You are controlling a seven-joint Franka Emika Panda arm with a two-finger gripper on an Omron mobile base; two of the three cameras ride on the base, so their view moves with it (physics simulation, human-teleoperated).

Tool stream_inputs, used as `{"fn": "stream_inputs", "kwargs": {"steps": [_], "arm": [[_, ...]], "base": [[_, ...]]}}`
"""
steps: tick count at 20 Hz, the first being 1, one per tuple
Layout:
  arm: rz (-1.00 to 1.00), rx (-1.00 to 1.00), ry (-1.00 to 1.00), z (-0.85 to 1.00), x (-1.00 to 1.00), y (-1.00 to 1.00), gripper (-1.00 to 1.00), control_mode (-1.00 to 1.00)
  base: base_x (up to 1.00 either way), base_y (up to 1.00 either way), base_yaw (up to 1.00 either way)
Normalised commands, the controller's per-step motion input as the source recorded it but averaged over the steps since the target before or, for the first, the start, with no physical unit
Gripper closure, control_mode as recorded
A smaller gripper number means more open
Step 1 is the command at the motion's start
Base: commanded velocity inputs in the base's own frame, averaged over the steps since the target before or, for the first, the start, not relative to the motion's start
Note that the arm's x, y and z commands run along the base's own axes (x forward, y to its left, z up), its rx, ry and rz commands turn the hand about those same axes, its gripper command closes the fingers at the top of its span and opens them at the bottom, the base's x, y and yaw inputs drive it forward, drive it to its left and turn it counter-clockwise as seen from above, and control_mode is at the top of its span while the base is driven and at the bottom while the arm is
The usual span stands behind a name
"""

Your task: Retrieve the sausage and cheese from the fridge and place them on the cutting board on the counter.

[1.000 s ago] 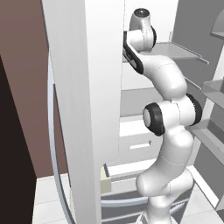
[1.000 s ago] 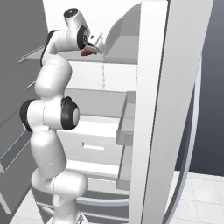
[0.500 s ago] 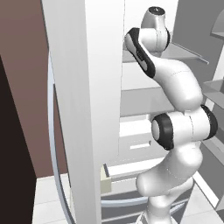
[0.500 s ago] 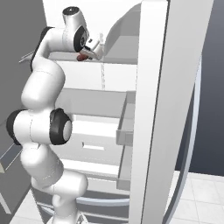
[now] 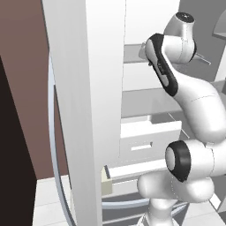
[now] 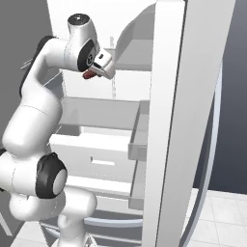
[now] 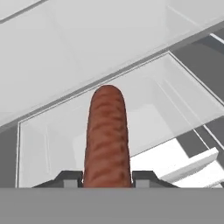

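While the fridge (image 6: 169, 120) stands with its doors swung wide, the white arm reaches up into its pale interior. Seen from the hand camera, the hand (image 7: 107, 178) is pinching the sausage (image 7: 107, 135), a reddish-brown cylinder with darker mottled streaks and a rounded far end. It sticks straight out between the two dark fingertips (image 7: 70, 178), one pressed against each side. Beyond it lie a clear glass shelf (image 7: 170, 83) with a pale edge and the white drawers lower down.

From the right base camera, the sausage (image 6: 89, 75) shows as a small dark red stub poking out beneath the wrist, hanging in the air just in front of the upper shelf and above the drawer (image 6: 96, 152). From the left base camera, the arm's upper links hide the hand.
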Motion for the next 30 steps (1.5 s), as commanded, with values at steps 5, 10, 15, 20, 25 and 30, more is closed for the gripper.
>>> {"fn": "stream_inputs", "kwargs": {"steps": [5, 10, 15, 20, 25, 30], "arm": [[0.01, 0.0, 0.07, -0.02, -1.0, -0.07, 1.0, -1.0], [0.05, 0.0, 0.03, -0.42, -1.0, 0.04, 1.0, -1.0], [0.14, -0.01, 0.07, -0.64, -0.9, 0.0, 1.0, -1.0], [0.26, -0.05, 0.1, -0.65, -0.61, 0.0, 1.0, -1.0], [0.21, -0.07, 0.1, -0.59, -0.44, 0.29, 1.0, -1.0], [0.17, -0.11, 0.06, -0.52, -0.05, 0.45, 1.0, -1.0]], "base": [[0.0, 0.0, 0.0], [0.0, 0.0, 0.0], [0.0, 0.0, 0.0], [0.0, 0.0, 0.0], [0.0, 0.0, 0.0], [0.0, 0.0, 0.0]]}}
